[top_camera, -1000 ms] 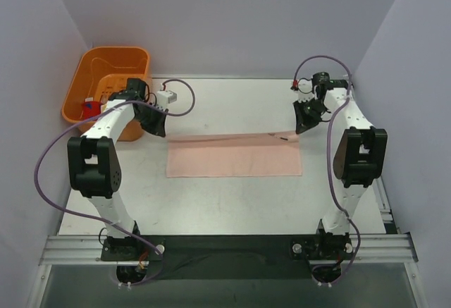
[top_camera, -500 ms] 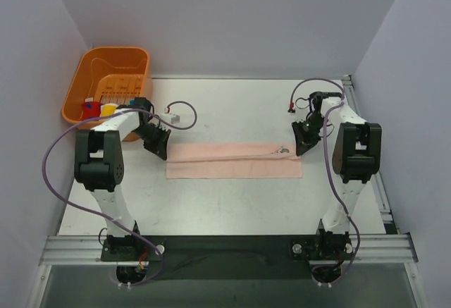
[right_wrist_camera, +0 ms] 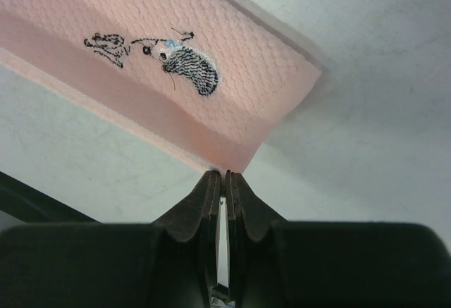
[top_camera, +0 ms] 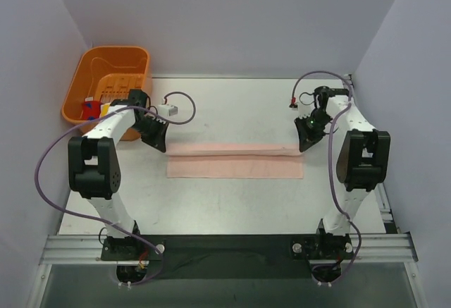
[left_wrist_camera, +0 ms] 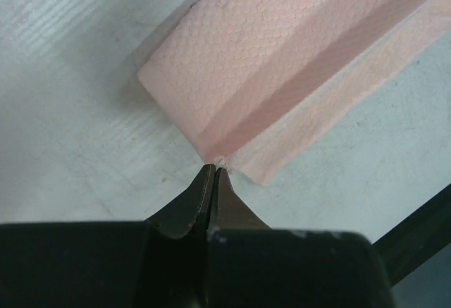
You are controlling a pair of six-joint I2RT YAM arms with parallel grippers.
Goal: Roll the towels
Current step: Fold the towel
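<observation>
The pale pink towel (top_camera: 236,161) lies across the middle of the table, its far edge folded over into a narrow strip held up by both grippers. My left gripper (top_camera: 161,143) is shut on the strip's left corner; in the left wrist view the closed tips (left_wrist_camera: 215,168) pinch the edge of the towel (left_wrist_camera: 282,75). My right gripper (top_camera: 307,142) is shut on the right corner; in the right wrist view the tips (right_wrist_camera: 224,175) pinch the towel (right_wrist_camera: 232,103) below a small embroidered mark (right_wrist_camera: 180,58). The green and blue towel is out of view.
An orange basket (top_camera: 137,56) with small coloured items stands at the far left corner, just behind my left arm. Purple cables loop from both arms. Side walls close in the table on the left and right.
Both grippers carried the towel's far edge toward the near side and folded it over. The towel now looks narrower, with a raised strip along its far side.
</observation>
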